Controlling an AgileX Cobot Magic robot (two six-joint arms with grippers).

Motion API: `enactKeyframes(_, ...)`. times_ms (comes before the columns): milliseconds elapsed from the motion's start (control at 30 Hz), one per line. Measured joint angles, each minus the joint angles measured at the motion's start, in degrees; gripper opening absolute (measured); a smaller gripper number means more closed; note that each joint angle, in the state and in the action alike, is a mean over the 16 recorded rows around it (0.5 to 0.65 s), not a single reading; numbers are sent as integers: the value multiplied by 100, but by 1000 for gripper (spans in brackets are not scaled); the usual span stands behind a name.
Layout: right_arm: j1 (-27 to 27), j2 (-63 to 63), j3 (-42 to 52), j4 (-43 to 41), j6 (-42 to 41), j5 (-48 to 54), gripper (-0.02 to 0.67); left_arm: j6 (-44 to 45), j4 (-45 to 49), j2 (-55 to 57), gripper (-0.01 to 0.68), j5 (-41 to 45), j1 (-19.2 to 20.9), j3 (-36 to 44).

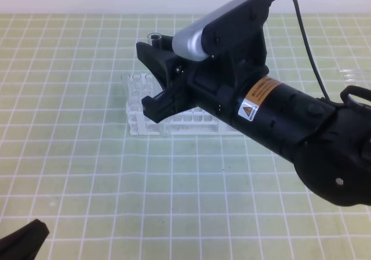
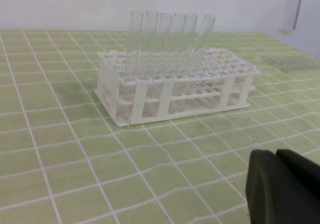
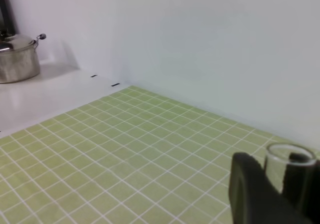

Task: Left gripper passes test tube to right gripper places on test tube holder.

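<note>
The handover looks finished: the right gripper [image 1: 157, 77] has the test tube [image 1: 155, 39], its open rim poking up just behind the upper finger in the high view and standing between the dark fingers [image 3: 247, 189] in the right wrist view. The jaws are part closed around the glass, not wide, and the tube stands roughly upright in them.

That gripper hangs over the left end of the test tube holder [image 1: 134, 106], the white gridded rack on the green checked mat [image 1: 87, 173]. Most of the tube's length is hidden behind the gripper, so I cannot tell whether its rounded end has entered a hole or is merely above one.

The left gripper [image 1: 23, 237] sits well apart at the near left corner, closed and holding nothing (only its dark tip [image 2: 282, 189] shows in its own view). From there the rack [image 2: 172, 84] shows a front row of tubes [image 2: 170, 34] already standing.

What seems left: lowering the tube into a free hole, releasing it and drawing the arm away
</note>
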Motion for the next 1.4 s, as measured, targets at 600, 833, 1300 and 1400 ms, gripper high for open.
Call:
enactKeyframes(600,-583,200,0,1247,-1367,-666,101,0,1,10,-2,111,0,6)
enactKeyframes(833,-727,565,-39,1708,-1827,-1359,101,1,0,2,-2,123,0,0)
enactKeyframes(1300,-764,1583,-537,2325,-2240,-1887,100,-1,2,10,-2,125,0,12)
enactKeyframes(1400,-799,1773,-616,2392,-2216,-1921,100,-1,2,10,-2,126,0,12)
